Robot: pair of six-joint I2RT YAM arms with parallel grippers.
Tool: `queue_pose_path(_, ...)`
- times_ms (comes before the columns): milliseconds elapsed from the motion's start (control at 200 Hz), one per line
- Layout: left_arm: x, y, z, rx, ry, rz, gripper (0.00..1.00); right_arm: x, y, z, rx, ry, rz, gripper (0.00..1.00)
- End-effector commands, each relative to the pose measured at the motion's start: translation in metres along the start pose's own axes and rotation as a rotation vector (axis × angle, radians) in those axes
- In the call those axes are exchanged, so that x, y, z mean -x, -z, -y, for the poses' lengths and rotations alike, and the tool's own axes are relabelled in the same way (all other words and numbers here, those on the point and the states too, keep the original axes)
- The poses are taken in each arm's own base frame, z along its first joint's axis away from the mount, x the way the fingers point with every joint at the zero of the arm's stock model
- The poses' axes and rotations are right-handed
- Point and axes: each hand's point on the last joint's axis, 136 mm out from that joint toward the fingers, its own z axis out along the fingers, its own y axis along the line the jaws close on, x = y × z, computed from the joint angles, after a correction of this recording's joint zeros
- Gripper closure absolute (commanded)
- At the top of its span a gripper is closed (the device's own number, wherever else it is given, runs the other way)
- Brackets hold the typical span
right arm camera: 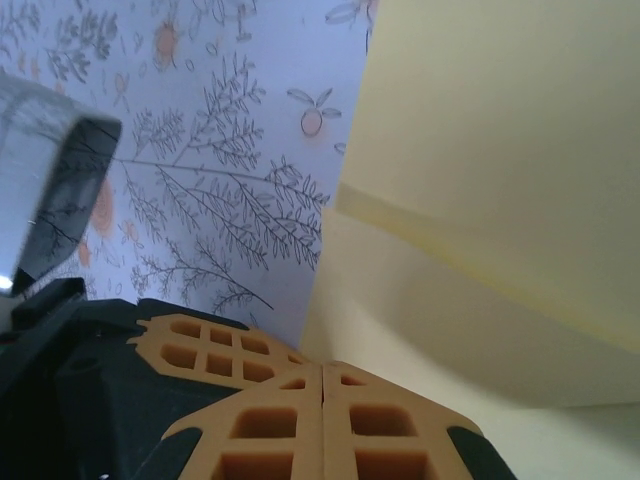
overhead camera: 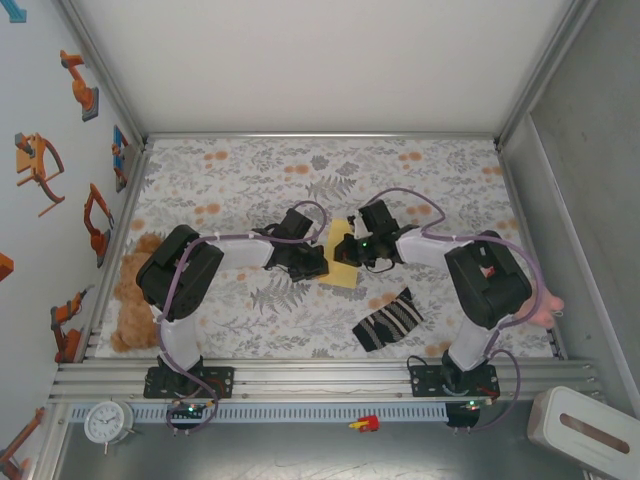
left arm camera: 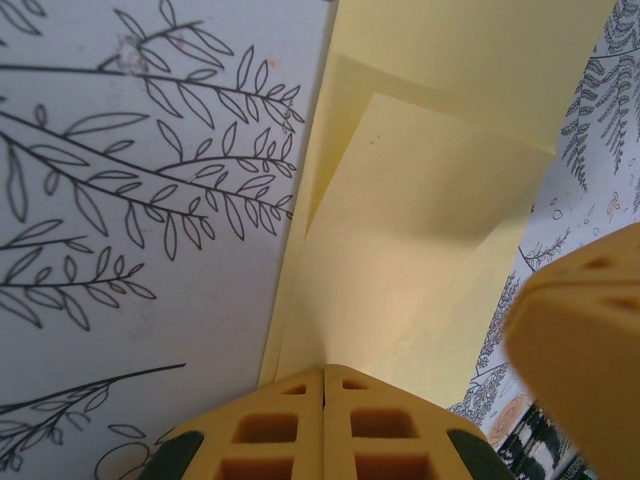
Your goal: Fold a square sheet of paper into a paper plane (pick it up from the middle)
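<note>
The pale-yellow square sheet of paper lies partly folded on the floral tablecloth between the two arms. In the left wrist view the paper has overlapping folded layers. My left gripper is shut, its tips resting on the paper's near edge; from above it sits at the paper's left side. My right gripper is also shut, its tips down on the paper beside a raised fold; from above it is at the paper's upper right. The two grippers almost touch each other.
A black-and-white striped sock lies just right of and nearer than the paper. A teddy bear sits at the left table edge. A clock, a small red object and a white box lie in front of the rail.
</note>
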Motion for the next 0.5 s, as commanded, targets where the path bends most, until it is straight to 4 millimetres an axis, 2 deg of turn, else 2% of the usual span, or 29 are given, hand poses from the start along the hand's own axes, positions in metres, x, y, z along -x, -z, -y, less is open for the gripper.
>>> queue_pose_path(0, -0.023, -0.010, -0.041, 0.129, 0.059, -0.073, 1.00, -0.007, -0.011, 0.006, 0.009, -0.016, -0.042, 1.00)
queue_pose_path(155, -0.023, -0.010, -0.041, 0.133, 0.054, -0.076, 1.00, -0.013, -0.021, 0.014, -0.001, -0.023, -0.089, 1.00)
queue_pose_path(496, -0.028, 0.001, -0.045, 0.151, 0.043, -0.080, 0.98, -0.026, -0.026, 0.058, -0.119, -0.084, -0.119, 1.00)
